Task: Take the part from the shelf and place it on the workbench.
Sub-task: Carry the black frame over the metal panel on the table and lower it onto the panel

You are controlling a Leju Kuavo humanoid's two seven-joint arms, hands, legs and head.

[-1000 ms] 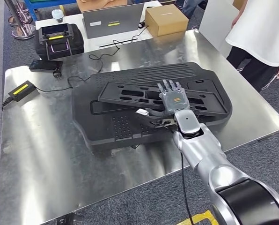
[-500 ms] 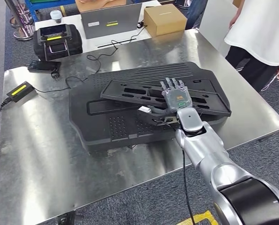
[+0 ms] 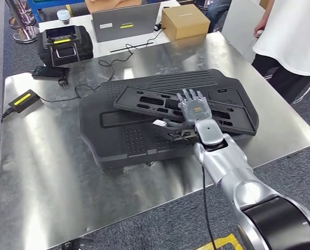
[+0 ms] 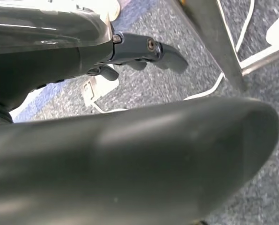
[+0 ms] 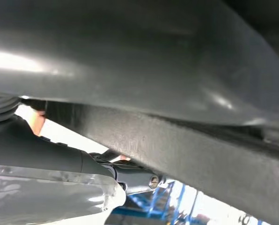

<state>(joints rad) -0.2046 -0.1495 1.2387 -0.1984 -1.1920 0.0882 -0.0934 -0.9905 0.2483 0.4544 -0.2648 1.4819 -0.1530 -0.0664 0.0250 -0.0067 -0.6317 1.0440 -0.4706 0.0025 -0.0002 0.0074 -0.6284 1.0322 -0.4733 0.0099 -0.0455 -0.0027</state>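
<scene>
In the head view the right robot hand is seen gripping the near edge of a slotted black part, held tilted over a larger black panel on the steel tabletop. In the right wrist view the part's underside is shown close up. The left robot hand is seen over grey carpet with nothing held, fingers slightly curled; no writing can be read.

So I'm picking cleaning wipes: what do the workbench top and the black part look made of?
Workbench: looks like bare sheet metal, perhaps steel; it mirrors the lights in smeared glare. Black part: seemingly moulded plastic, matte, with slots and ribbing.
</scene>
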